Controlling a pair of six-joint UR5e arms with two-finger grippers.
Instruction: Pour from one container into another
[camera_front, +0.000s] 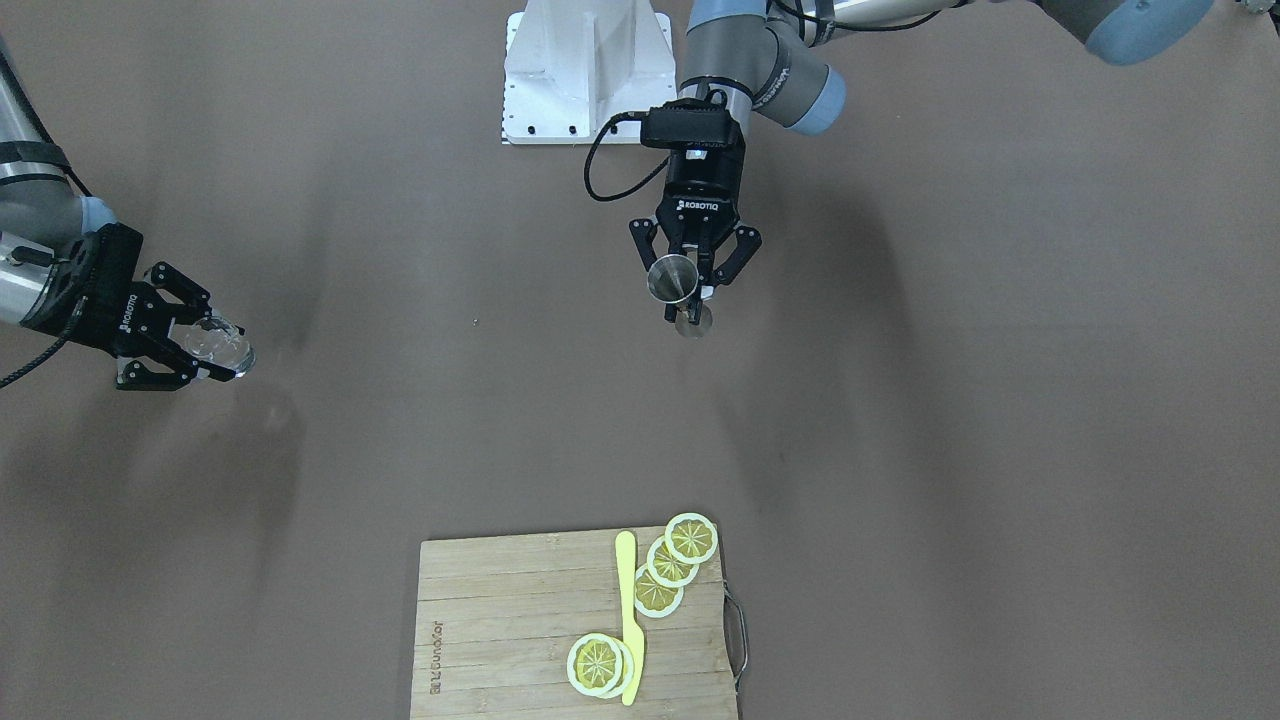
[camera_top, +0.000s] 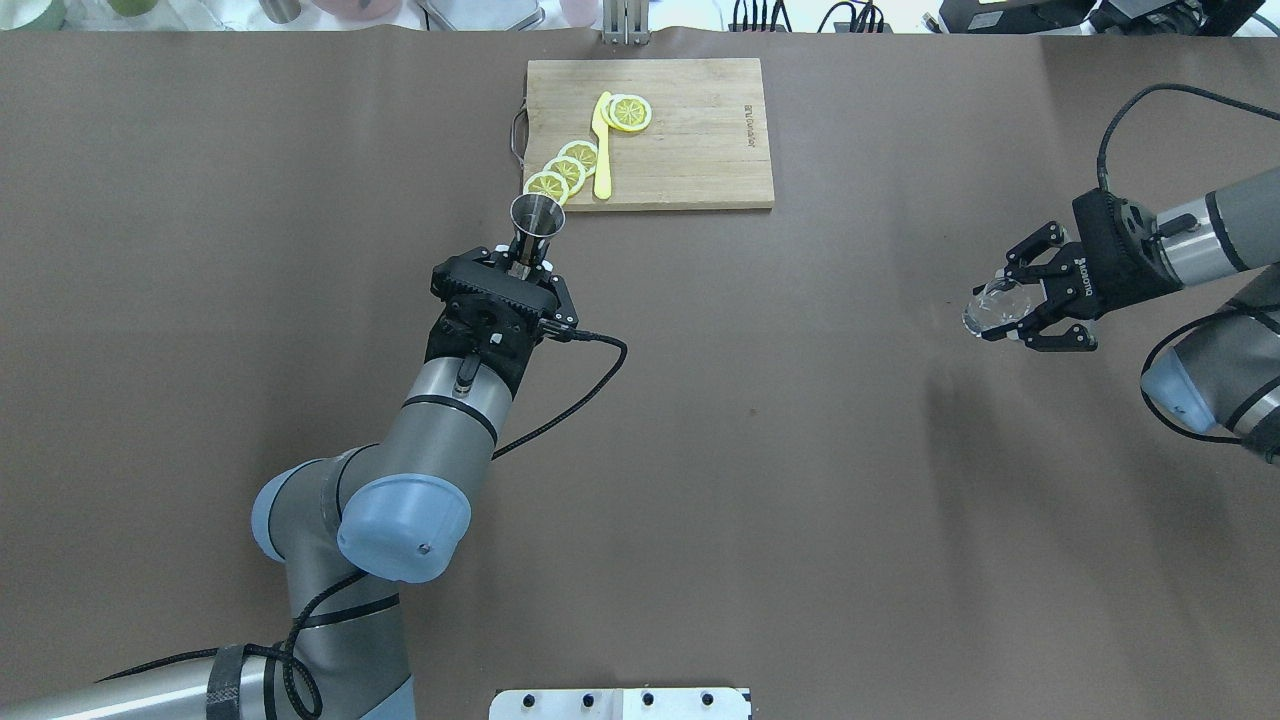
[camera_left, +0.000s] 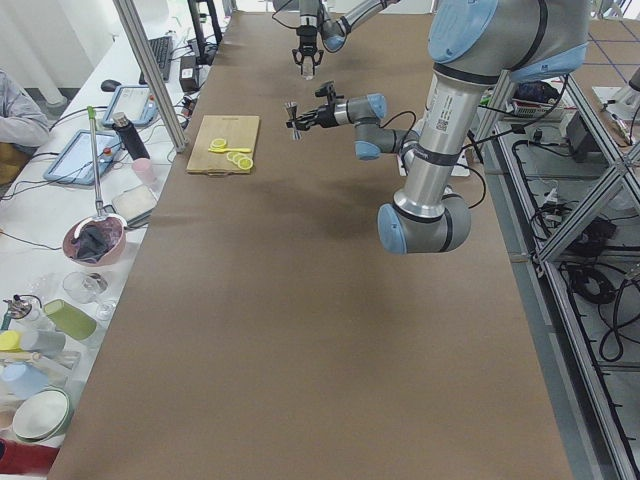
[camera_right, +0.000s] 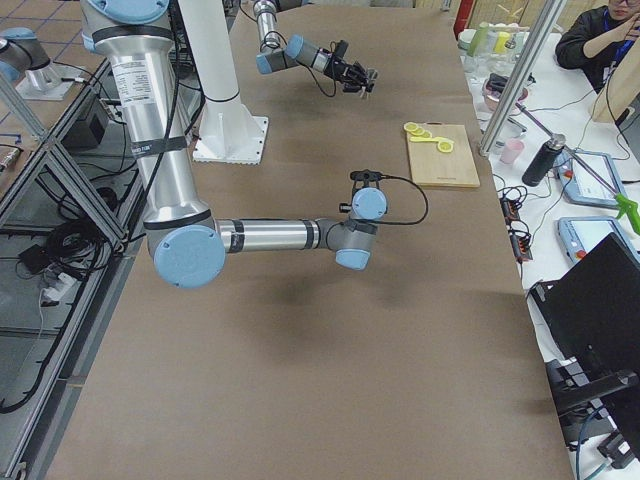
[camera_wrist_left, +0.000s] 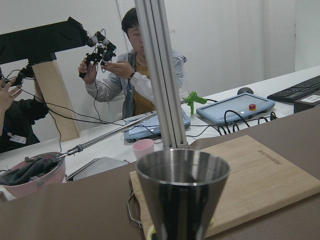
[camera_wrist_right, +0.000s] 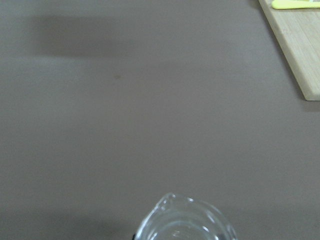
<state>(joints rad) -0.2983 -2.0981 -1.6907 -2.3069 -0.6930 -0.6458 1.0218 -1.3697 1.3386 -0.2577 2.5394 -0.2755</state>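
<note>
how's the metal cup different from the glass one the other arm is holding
The metal cup is opaque, shiny and cone-shaped; the glass cup is clear and rounded, with a pouring lip. The metal cup is close to the cutting board; the glass cup is far off to the robot's right. Both are clamped in jaws, by the left gripper and right gripper.

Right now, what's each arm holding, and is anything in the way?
Left gripper shut on steel jigger, upright. Right gripper shut on clear glass cup, far off. Cutting board beside jigger, not between them.
</note>
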